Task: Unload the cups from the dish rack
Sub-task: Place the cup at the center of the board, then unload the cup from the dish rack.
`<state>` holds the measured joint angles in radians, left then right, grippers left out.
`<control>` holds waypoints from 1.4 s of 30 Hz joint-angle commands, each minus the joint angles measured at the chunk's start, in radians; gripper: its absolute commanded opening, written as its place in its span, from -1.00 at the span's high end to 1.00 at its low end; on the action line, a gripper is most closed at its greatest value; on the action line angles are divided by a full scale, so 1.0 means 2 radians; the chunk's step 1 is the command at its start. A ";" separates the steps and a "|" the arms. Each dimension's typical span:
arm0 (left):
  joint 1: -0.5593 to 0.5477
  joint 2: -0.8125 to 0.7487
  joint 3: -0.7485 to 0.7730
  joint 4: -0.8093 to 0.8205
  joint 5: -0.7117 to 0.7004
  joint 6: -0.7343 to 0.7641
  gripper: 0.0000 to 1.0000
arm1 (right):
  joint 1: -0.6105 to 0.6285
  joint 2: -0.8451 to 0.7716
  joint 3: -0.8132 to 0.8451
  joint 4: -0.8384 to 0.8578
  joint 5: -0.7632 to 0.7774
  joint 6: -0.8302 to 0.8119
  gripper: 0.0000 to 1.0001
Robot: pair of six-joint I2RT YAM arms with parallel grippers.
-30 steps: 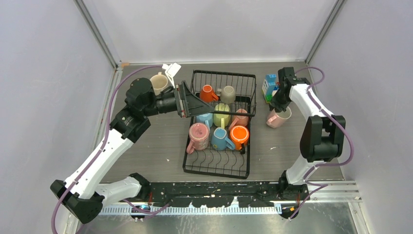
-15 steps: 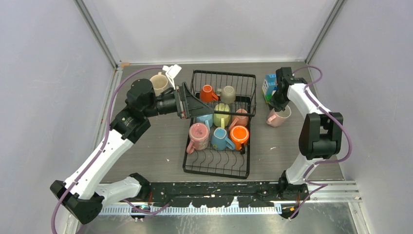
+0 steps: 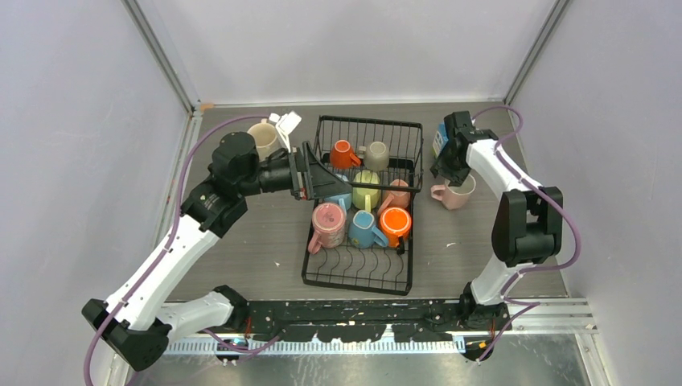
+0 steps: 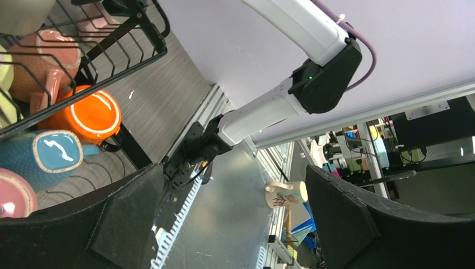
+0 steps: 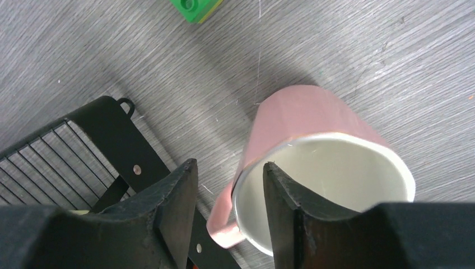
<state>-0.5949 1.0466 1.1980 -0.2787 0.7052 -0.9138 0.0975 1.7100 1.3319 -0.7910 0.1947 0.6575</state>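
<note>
At the far left a cream cup (image 3: 261, 137) stands on the worktop (image 3: 241, 241), outside the rack. Just right of it, the left fingers (image 4: 347, 224) are spread wide with nothing between them, and hang over the left edge of the dish rack (image 3: 358, 269).

The rack sits mid-worktop. Its tall basket end at the back holds an orange cup (image 3: 343, 153) and a grey-beige cup (image 3: 376, 153). On the wavy tray there are a pale yellow-green cup (image 3: 366, 186), a salmon cup (image 3: 396, 195), a speckled pink cup (image 3: 327, 223), a blue cup (image 3: 362, 227) and a second orange cup (image 3: 395, 223). The near half of the tray is bare wire.

Right of the rack a pink cup (image 5: 313, 123) stands upright on the worktop. The right fingers (image 5: 176, 213) are parted astride its rim, one outside the wall and one over the mouth, and neither visibly presses it. A toy-block figure (image 3: 441, 138) stands just behind.
</note>
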 commanded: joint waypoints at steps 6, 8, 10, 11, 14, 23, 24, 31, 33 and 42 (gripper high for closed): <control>0.002 -0.031 -0.009 -0.056 -0.019 0.040 -0.99 | 0.007 -0.076 -0.016 -0.001 0.013 0.008 -0.36; 0.002 -0.035 -0.012 -0.072 -0.025 0.051 -0.99 | 0.007 -0.094 -0.020 -0.003 0.016 0.007 -0.56; 0.002 -0.040 -0.013 -0.092 -0.035 0.063 -0.99 | 0.007 -0.111 -0.021 -0.007 0.018 0.006 -0.68; 0.002 -0.043 -0.014 -0.101 -0.038 0.069 -0.99 | 0.007 -0.119 -0.021 -0.009 0.017 0.006 -0.76; 0.002 -0.053 -0.019 -0.121 -0.048 0.079 -0.99 | 0.007 -0.139 -0.019 -0.016 0.016 0.003 -0.99; 0.002 -0.084 -0.065 -0.175 -0.130 0.119 -0.99 | 0.007 -0.196 -0.023 -0.026 -0.004 0.000 -1.00; 0.001 -0.088 -0.072 -0.181 -0.144 0.126 -0.99 | 0.007 -0.205 -0.023 -0.026 -0.007 -0.001 -1.00; -0.067 -0.078 -0.073 -0.251 -0.328 0.159 -0.99 | 0.007 -0.251 -0.030 -0.026 -0.015 -0.003 -1.00; -0.099 -0.062 -0.069 -0.260 -0.396 0.164 -0.99 | 0.007 -0.260 -0.035 -0.022 -0.020 -0.003 -1.00; -0.178 0.005 -0.078 -0.239 -0.515 0.195 -1.00 | 0.007 -0.285 -0.040 -0.011 -0.043 0.000 -1.00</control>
<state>-0.9203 1.0363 1.0267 -0.7906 -0.1745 -0.5808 0.1085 1.1828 1.2579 -0.8452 0.1406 0.6598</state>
